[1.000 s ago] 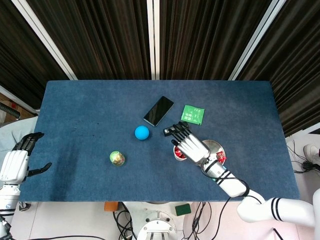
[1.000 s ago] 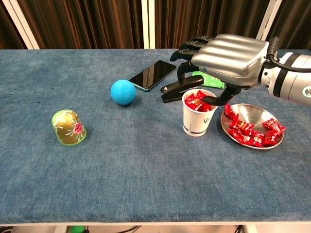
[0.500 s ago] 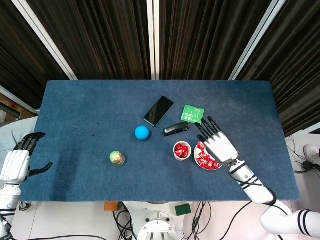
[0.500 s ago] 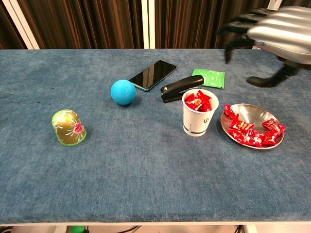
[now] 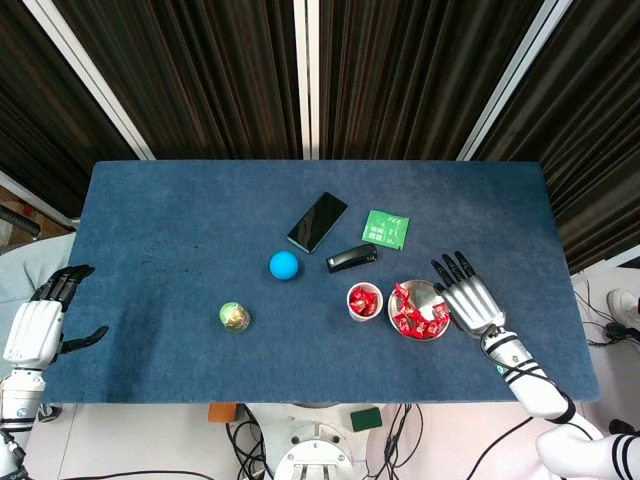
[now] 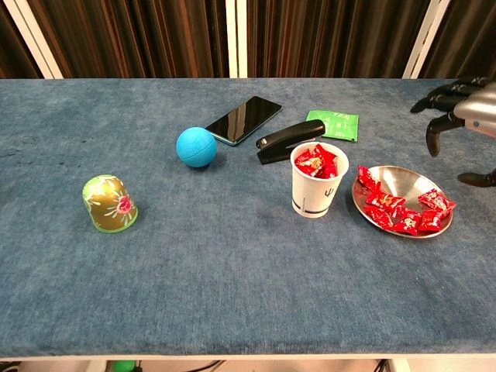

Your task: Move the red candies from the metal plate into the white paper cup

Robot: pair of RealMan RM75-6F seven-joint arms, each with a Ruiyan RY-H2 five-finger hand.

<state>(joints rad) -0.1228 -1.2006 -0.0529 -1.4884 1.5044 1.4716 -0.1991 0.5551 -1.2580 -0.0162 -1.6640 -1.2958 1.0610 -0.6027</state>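
Note:
A white paper cup (image 5: 364,301) (image 6: 317,181) stands on the blue table with several red candies showing at its mouth. Just right of it the metal plate (image 5: 427,291) (image 6: 403,180) holds several more red candies (image 5: 411,317) (image 6: 405,212). My right hand (image 5: 468,299) (image 6: 456,108) hovers to the right of the plate, fingers spread and empty. Off the table's left edge, my left hand (image 5: 37,320) hangs open and empty, seen only in the head view.
A black stapler (image 5: 350,258) (image 6: 291,140) lies behind the cup, with a green packet (image 5: 385,229) (image 6: 333,124) and a phone (image 5: 317,221) (image 6: 243,118) farther back. A blue ball (image 5: 284,265) (image 6: 195,146) and a green-gold dome-shaped thing (image 5: 234,316) (image 6: 109,203) sit to the left.
My right hand has left the cup, passed over the plate and moved out to its right side, fingers now spread. The left hand has stayed put.

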